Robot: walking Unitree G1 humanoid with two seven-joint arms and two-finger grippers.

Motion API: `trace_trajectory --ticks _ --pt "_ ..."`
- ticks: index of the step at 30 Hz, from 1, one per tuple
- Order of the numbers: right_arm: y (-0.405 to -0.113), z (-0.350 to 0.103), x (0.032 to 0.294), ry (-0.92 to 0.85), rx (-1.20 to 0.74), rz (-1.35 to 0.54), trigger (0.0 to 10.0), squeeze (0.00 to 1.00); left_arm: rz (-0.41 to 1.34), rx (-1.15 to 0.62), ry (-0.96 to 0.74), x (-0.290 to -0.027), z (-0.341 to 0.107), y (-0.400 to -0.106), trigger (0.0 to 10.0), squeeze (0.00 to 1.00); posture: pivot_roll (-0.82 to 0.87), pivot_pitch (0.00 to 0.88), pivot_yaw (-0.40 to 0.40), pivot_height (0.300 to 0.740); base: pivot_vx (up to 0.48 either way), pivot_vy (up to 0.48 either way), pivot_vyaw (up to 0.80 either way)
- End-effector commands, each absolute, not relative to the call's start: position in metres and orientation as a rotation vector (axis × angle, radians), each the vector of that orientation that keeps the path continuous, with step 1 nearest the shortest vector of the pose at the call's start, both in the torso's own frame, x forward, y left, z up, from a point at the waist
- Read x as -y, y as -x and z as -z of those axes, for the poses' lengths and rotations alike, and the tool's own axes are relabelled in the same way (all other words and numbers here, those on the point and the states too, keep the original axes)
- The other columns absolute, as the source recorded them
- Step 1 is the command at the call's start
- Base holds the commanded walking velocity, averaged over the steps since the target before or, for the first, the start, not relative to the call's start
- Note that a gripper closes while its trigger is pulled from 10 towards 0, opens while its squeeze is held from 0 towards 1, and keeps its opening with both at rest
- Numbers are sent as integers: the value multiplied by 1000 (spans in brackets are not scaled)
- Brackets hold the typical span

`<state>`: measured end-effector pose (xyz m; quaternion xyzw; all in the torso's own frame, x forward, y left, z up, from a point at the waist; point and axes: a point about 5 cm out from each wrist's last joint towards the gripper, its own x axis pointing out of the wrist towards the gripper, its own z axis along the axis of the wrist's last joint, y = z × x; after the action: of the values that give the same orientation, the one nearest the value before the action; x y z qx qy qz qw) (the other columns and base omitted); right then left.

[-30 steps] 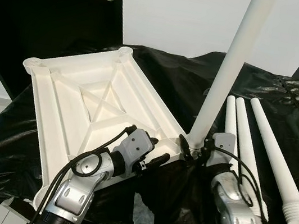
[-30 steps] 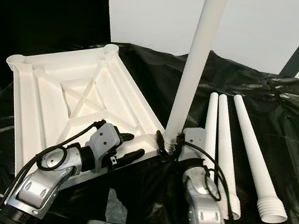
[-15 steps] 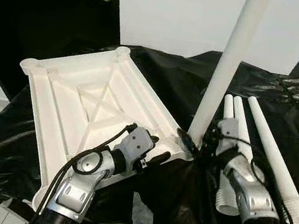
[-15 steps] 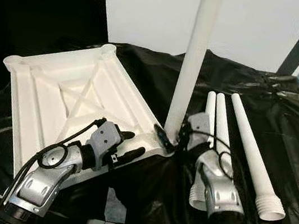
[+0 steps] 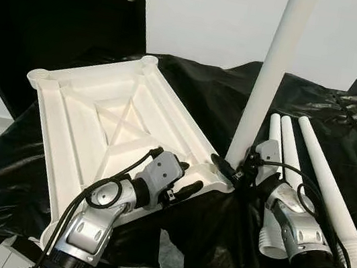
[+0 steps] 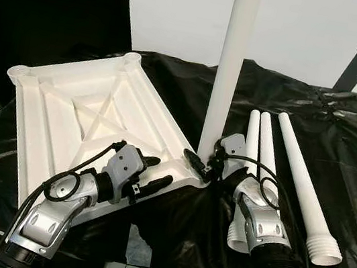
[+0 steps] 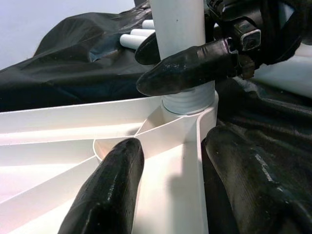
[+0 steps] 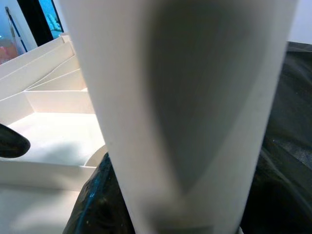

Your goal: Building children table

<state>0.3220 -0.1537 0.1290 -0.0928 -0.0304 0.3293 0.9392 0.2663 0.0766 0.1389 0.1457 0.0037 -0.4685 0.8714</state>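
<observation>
Black plastic sheeting [image 5: 191, 95] covered the work surface in front of a white wall and a dark door. From the head camera I saw the white tabletop [image 5: 108, 129] lying underside up on it, ribs showing, so the corner sockets faced upward for the legs. One table leg [image 5: 273, 74] stood upright in the near right corner socket. My right gripper [image 5: 235, 172] was closed on the base of that leg, I judged to turn or steady it in the socket. My left gripper [image 5: 183, 190] sat at the near edge of the tabletop beside that corner, likely bracing it. Three spare legs [image 5: 308, 175] lay side by side on the sheeting to the right, within reach.

At the left wrist, the two fingers [image 7: 109, 190] were spread apart with the tabletop's edge rib between them, one inside and one outside; whether they pinched it I could not tell. Beyond them the leg's ringed foot sat in the socket [image 7: 187, 105] with the other gripper's finger across it.

At the right wrist, the leg [image 8: 180, 112] stood close against the lens
</observation>
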Motion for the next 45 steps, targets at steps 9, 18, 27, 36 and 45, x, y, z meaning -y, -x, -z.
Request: trace_trajectory --ticks 9,18,27,36,45 --pt "-311 -115 151 161 34 -484 10000 0 874 -4 -313 -81 -138 -269 10000 0 11 0 -9 740 0 0 0" --pt "-307 -106 144 105 -2 -93 10000 0 895 -11 -321 -79 -137 -268 10000 0 -1 0 -4 740 0 0 0" --pt "-293 -109 122 27 10 32 10000 0 907 -14 -309 -75 -135 -264 10000 0 -3 0 -13 740 0 0 0" --pt "-291 -111 120 39 22 29 10000 0 903 -16 -310 -77 -135 -265 10000 0 -4 0 -17 740 0 0 0" --pt "-292 -116 126 69 42 -2 10000 0 899 -11 -314 -73 -134 -265 10000 0 -5 0 -31 740 0 0 0"
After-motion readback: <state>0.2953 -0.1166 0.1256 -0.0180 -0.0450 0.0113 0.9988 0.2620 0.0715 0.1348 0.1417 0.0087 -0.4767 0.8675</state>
